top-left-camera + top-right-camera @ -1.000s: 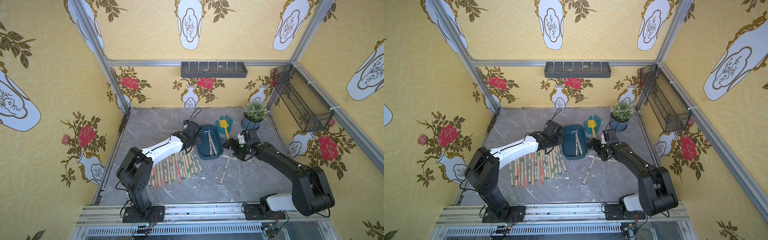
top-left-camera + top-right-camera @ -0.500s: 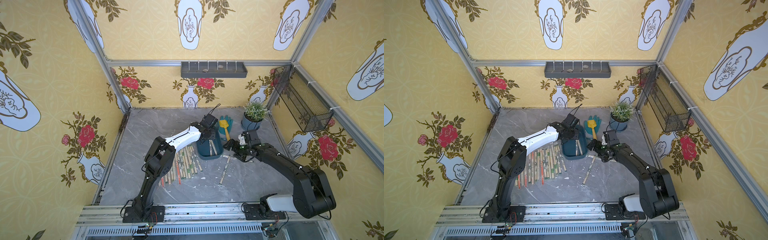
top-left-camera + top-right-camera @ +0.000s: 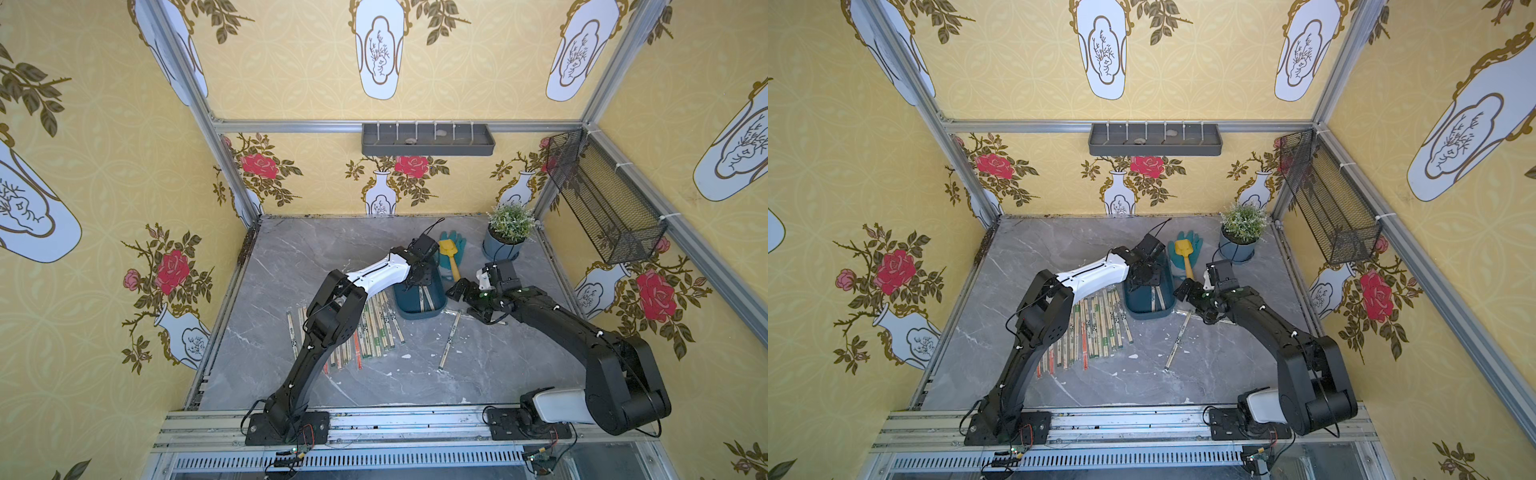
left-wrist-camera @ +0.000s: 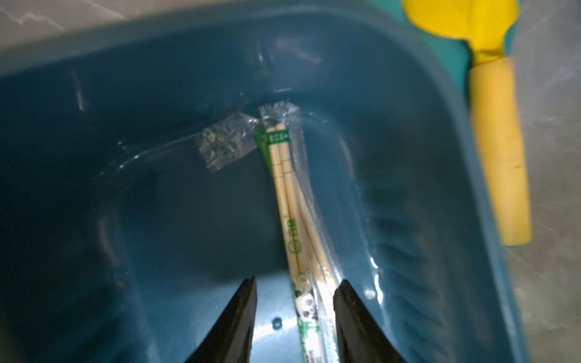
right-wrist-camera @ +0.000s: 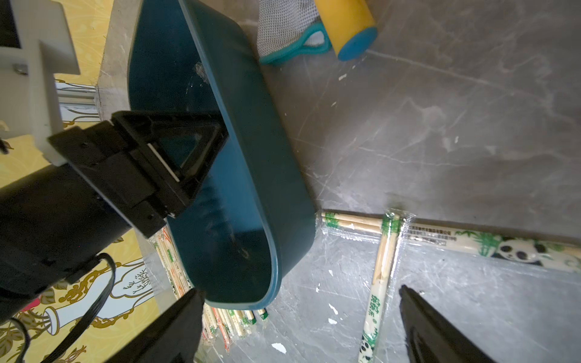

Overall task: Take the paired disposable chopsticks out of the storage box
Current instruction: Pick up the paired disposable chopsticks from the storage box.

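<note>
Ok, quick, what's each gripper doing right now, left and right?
Left gripper: open, jaws astride a wrapped chopstick pair in the storage box, not yet clamped.
Right gripper: open, holding nothing.

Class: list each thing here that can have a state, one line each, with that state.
storage box: upright, not empty
chopsticks in the box: wrapped, ungripped
row of chopsticks: laid out on the table
crossed pairs: on the table, overlapping
left gripper: open, astride a pair in the box
right gripper: open, empty
yellow shovel: lying on the glove
</note>
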### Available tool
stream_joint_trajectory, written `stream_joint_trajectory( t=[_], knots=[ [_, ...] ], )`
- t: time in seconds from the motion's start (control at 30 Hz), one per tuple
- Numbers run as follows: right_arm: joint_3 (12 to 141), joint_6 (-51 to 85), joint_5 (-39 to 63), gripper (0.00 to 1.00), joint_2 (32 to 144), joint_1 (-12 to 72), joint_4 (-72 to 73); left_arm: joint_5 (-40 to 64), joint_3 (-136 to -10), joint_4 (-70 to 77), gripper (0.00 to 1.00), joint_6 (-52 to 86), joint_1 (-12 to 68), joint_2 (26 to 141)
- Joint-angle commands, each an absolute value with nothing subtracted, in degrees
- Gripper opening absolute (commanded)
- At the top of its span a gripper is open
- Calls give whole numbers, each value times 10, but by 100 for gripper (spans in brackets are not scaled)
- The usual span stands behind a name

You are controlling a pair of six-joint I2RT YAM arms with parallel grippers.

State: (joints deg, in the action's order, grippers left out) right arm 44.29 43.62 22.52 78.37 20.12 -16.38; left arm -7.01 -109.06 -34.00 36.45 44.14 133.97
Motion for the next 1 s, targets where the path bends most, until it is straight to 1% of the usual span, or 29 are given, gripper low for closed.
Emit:
stream_joint_trajectory(
  t=[0.0,0.23,0.3,0.5,0.77,0.97],
  knots=[
    [449,435,225,98,786,201,-154,-81,-1095,-357,45,356,441,1355],
    [455,433,226,98,786,201,-156,-89,-1093,-368,44,352,441,1372],
    [456,433,226,97,786,201,-157,-95,-1087,-368,42,352,440,1370],
    [458,434,226,98,787,201,-158,-99,-1068,-356,26,352,439,1359],
    [456,434,225,97,781,201,-161,-90,-1057,-339,0,341,433,1336],
    [454,436,224,97,782,202,-160,-79,-1058,-320,0,326,429,1287]
  ],
)
